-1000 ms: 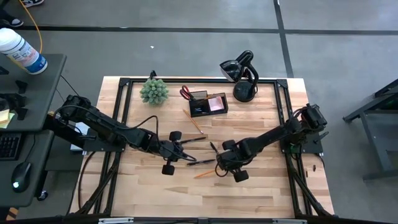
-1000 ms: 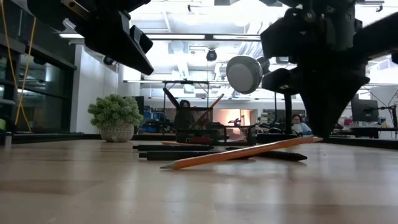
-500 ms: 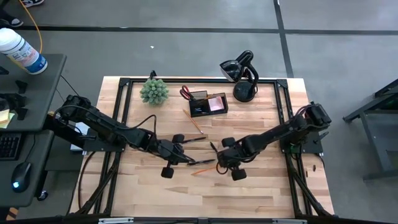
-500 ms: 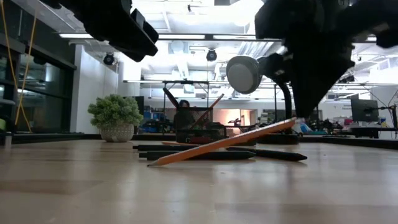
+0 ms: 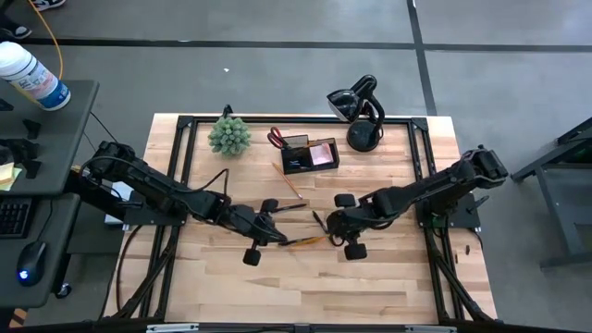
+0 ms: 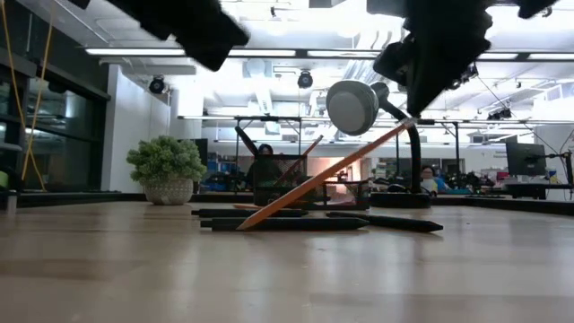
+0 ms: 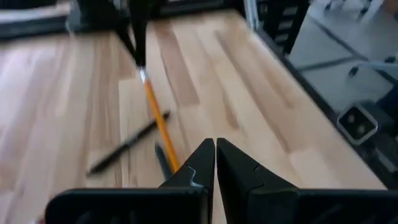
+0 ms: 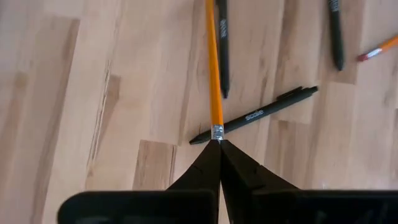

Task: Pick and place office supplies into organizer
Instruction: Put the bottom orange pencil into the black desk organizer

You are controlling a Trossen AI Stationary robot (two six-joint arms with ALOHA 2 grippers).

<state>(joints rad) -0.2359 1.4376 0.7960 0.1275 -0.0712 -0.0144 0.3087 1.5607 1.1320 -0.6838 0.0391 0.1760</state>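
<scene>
Now mid-pick: right gripper (image 8: 217, 144) pinched tight on orange pencil (image 8: 213, 68) at its eraser end, tip on table at centre; left gripper (image 7: 215, 148) closed, empty; next, open right gripper and let go of the pencil.

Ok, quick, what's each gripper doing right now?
Left gripper: closed, holding nothing, raised well above the table.
Right gripper: closed on the eraser end of an orange pencil, lifting that end, tip on the table.
</scene>
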